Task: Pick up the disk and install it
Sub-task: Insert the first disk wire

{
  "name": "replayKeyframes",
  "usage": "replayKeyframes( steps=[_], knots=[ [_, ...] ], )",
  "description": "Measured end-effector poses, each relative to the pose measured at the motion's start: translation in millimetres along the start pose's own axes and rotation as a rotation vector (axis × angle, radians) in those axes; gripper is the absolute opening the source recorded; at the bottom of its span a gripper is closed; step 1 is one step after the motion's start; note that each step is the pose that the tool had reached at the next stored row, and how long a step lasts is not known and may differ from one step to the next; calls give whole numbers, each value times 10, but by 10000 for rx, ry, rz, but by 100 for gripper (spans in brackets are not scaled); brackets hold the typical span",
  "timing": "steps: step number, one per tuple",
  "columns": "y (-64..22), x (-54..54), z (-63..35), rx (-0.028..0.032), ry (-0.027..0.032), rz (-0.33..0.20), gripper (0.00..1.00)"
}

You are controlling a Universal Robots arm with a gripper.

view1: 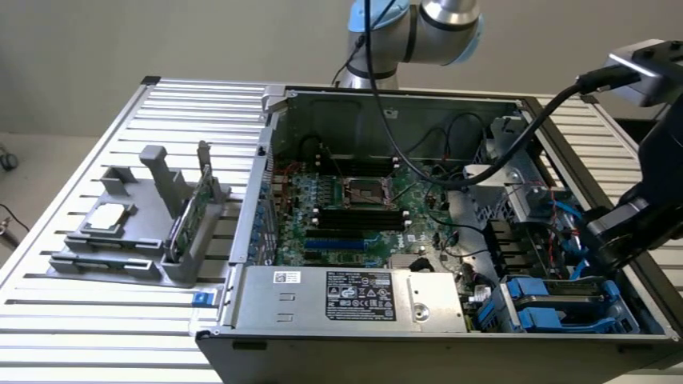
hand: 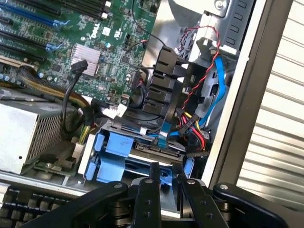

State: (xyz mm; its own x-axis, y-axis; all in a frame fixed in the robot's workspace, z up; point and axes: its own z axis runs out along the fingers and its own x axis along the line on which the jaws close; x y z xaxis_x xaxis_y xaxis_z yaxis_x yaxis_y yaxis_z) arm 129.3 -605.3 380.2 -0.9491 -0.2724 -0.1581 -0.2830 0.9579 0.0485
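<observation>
The disk [hand: 148, 158] shows as a silver strip framed by its blue carrier, lying level at the mouth of the blue drive bay [hand: 111, 145] in the front corner of the open computer case. My gripper [hand: 166, 175] stands right over its near end. The two black fingers [hand: 154, 176] are close together with the blue carrier edge below them. In the exterior view my gripper [view1: 603, 260] hovers above the case at the exterior view's right, just above the blue bay [view1: 545, 308].
The silver power supply [view1: 353, 296] lies beside the bay. Blue, red and black cables [hand: 213, 80] hang close behind the disk, near a black plastic block [hand: 161, 80]. The gripper has free space around it. A grey holder [view1: 128, 240] on the slatted table holds a silver chip [view1: 107, 216] and a green card [view1: 192, 212].
</observation>
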Motion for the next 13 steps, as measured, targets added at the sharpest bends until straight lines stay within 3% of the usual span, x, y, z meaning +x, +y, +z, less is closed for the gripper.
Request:
replayKeyframes(
  steps=[3, 8, 11, 13],
  knots=[
    [-1, 0, 6, -429, -160, 226, 25],
    [-2, -2, 14, -1073, -423, 611, 25],
    [-3, -3, 17, -1413, -570, 849, 25],
    [-2, -2, 19, -1573, -653, 1032, 25]
  ],
)
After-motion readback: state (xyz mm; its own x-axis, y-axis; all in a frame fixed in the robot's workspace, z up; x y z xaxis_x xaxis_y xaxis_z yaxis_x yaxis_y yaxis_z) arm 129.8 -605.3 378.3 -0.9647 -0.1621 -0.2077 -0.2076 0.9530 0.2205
